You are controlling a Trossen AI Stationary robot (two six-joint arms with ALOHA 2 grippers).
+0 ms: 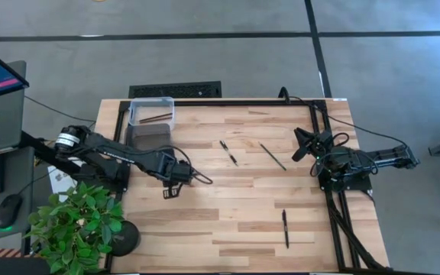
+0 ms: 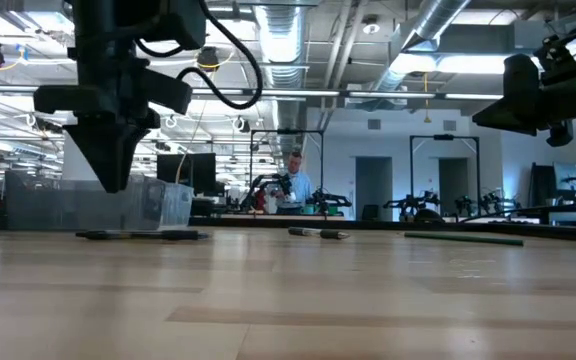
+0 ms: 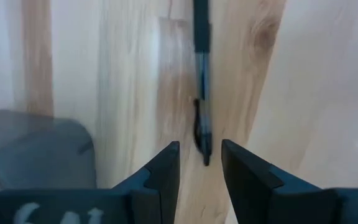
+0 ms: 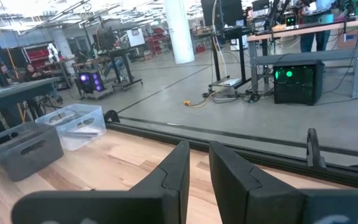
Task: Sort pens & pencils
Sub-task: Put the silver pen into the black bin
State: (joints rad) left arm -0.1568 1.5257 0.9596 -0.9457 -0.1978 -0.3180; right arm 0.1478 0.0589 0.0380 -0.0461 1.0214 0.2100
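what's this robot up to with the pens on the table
It is sorting pens and pencils. The left gripper hangs part open over a pen on the table, holding nothing. Three pens and one pencil lie loose on the wood; the clear bin already holds pencils. The right gripper waits at the table's right edge.

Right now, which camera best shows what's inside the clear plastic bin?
The high view: it looks straight down into the clear plastic bin, showing thin brown pencils inside. Low view: only its side wall. Right wrist view: far off. Left wrist view: not at all.
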